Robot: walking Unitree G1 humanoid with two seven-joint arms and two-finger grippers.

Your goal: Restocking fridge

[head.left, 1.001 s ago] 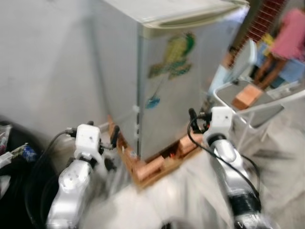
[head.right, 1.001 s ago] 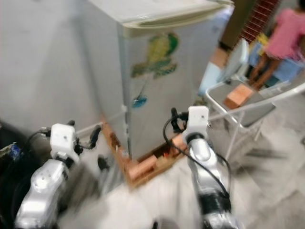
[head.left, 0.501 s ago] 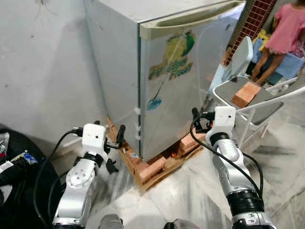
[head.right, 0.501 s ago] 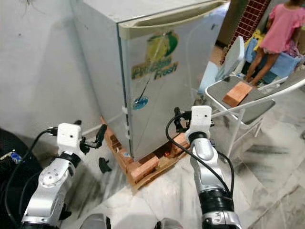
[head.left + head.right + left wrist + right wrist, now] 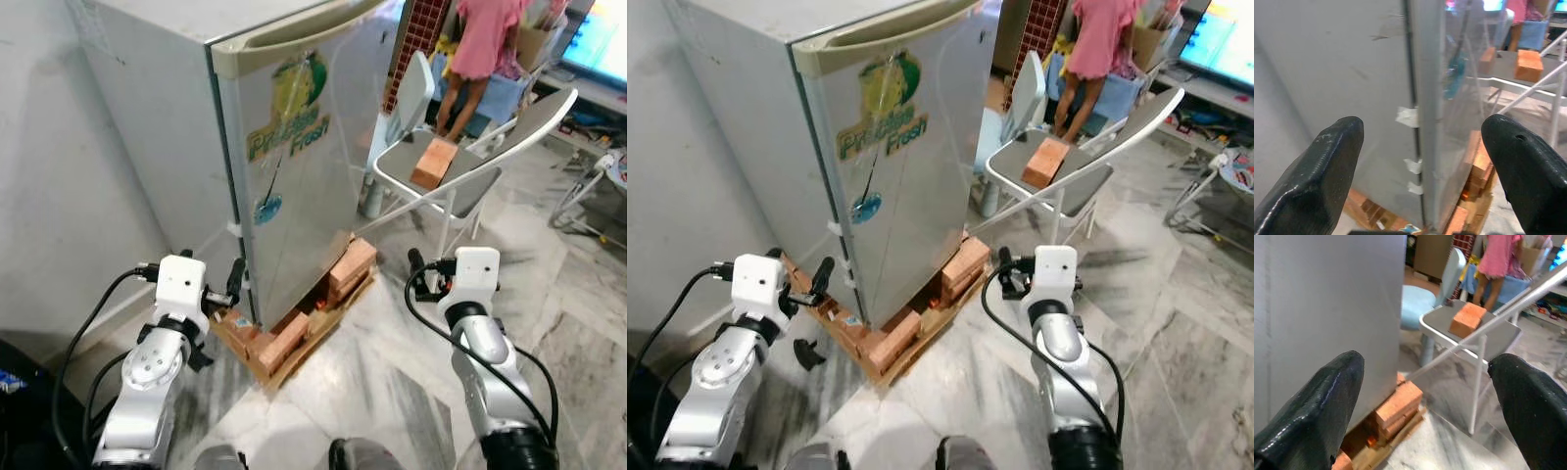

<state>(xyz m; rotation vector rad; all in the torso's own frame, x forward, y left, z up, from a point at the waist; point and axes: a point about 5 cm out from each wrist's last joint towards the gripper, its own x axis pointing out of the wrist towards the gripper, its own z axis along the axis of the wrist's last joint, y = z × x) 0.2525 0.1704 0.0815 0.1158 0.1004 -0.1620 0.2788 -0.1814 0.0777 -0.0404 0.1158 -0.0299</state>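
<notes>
Closer now, the grey fridge [image 5: 284, 147], door shut, sits on bricks [image 5: 299, 328].

Home interior: marble-tiled floor [image 5: 578, 323], grey folding metal chair [image 5: 446, 176] beyond right gripper [image 5: 416, 279], small silver fridge [image 5: 245, 147] on bricks.

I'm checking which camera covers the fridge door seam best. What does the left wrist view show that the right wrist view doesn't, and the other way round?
The left wrist view shows the fridge's door seam with bits of white tape, and the blue sticker on the door. The right wrist view shows the pale blue chair and the person in pink behind the folding chair. Both show the fridge, the bricks under it, the brick on the folding chair's seat, and that arm's own open black fingers.
</notes>
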